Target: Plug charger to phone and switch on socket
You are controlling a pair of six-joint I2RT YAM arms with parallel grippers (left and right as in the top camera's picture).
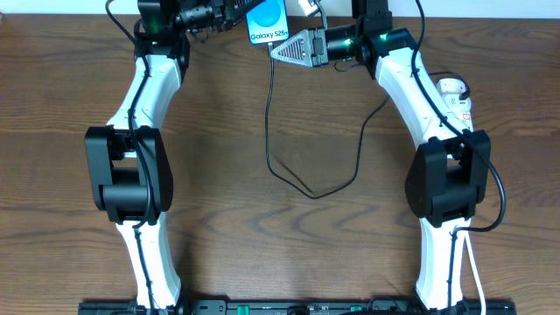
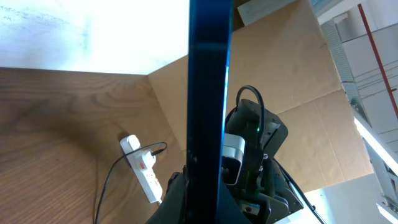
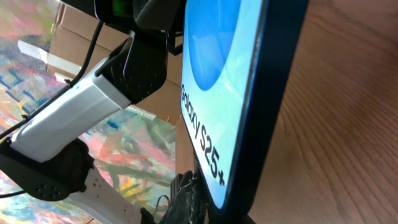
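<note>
Now | left end effector [image 1: 243, 16] clamps phone [image 1: 268, 23] | right end effector [image 1: 278, 50] seemingly pinches charger [image 1: 270, 114] | socket [image 2: 144, 169] whole only from left wrist

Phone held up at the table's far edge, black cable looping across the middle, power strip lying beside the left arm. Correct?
Not quite: the power strip lies beside the right arm, as the overhead view shows. The phone and cable are as you say.

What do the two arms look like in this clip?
Both the left arm and right arm have white link shells, bulky black joint housings and black cables alongside. Green lights glow near each wrist. The right gripper has a grey, perforated triangular body.
</note>
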